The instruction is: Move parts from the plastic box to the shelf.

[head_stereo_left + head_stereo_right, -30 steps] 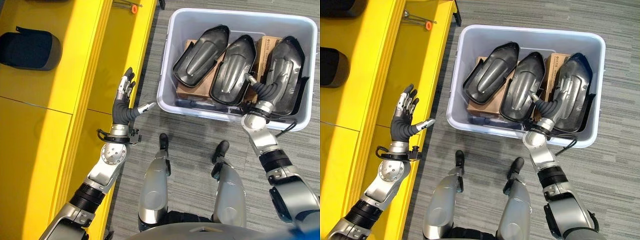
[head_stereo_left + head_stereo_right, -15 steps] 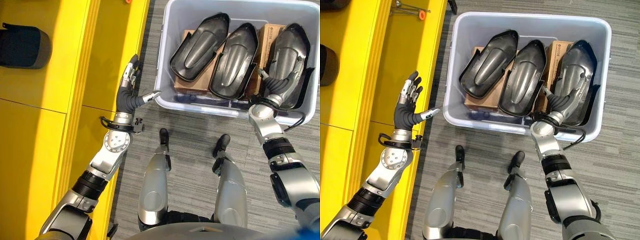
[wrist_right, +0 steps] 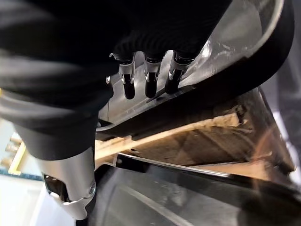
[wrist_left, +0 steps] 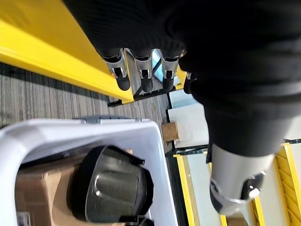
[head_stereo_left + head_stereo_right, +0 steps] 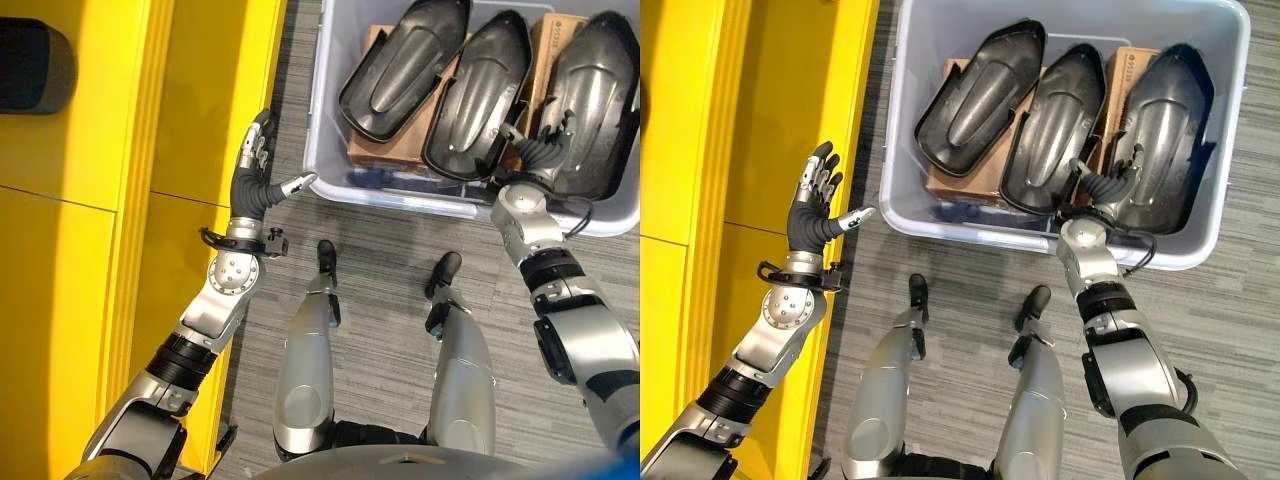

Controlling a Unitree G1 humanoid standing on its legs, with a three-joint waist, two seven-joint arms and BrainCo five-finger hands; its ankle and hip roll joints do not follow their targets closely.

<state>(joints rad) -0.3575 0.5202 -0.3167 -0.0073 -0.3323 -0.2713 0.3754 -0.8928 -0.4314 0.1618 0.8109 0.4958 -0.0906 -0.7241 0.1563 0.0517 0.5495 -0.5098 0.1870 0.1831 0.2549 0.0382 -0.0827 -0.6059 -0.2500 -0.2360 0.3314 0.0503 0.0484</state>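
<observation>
Parts: three dark moulded shells are lying side by side in the plastic box [image 5: 902, 200], resting on brown cardboard cartons [image 5: 965, 180] underneath. Left part [image 5: 980, 95] is tilting toward the box's left wall, middle part [image 5: 1055, 125] is sitting next to it, right part [image 5: 1165, 135] is lying along the box's right side. Box is standing on grey striped floor [image 5: 940, 260], just beside the yellow shelf [image 5: 760, 120]. R hand [image 5: 1108, 185] is reaching into the box betw. middle & right parts; in the right wrist view its fingers [image 3: 149, 80] are hanging fairly straight w/ dark tips at the right part's rim, thumb apart, not wrapping anything. L hand [image 5: 812, 210] is hovering over the shelf's edge, near the box's left front corner, palm facing sideways, fingers [image 5: 818, 170] spreading straight, thumb pointing toward the box, holding nothing. Another dark part [image 5: 35, 65] is sitting on the shelf, far left.
</observation>
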